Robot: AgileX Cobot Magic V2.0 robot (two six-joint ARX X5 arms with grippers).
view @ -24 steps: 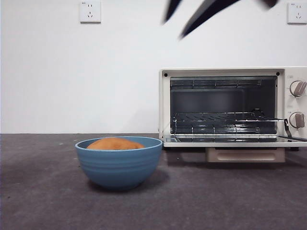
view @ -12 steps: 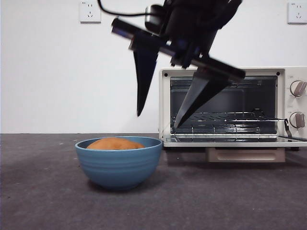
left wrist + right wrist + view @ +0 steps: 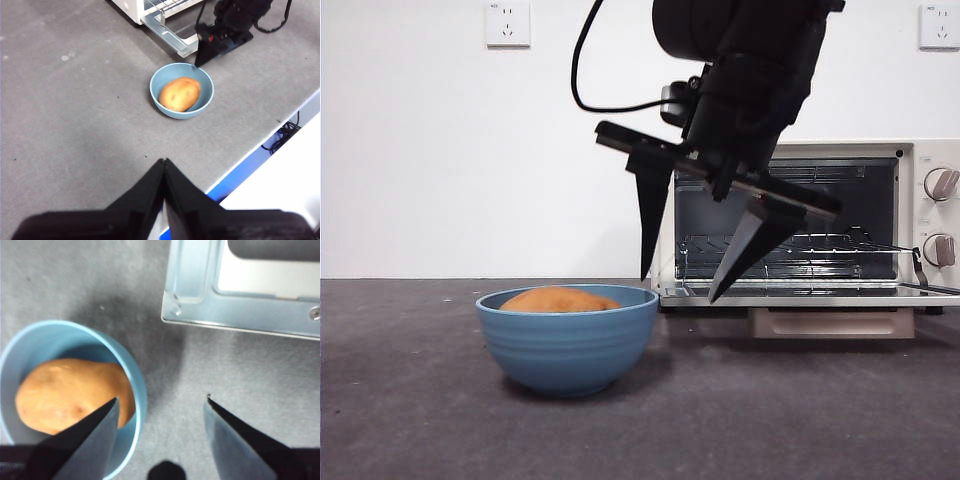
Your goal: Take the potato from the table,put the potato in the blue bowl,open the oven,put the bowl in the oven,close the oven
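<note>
This looks like a robot test room made to resemble a kitchen corner, not a real home. A cream toaster oven (image 3: 805,225) stands at the far right on a rough dark grey table (image 3: 410,400), against a bare white wall (image 3: 470,150) with two power sockets (image 3: 508,24), and nothing else of a kitchen is around. Loose black cables (image 3: 280,137) hang beside the table's white and blue edge (image 3: 235,175).

i see the orange-brown potato (image 3: 560,299) lying in the blue bowl (image 3: 568,345) on the grey table (image 3: 410,400). cream oven (image 3: 800,225) just beside, door dropped open.
</note>
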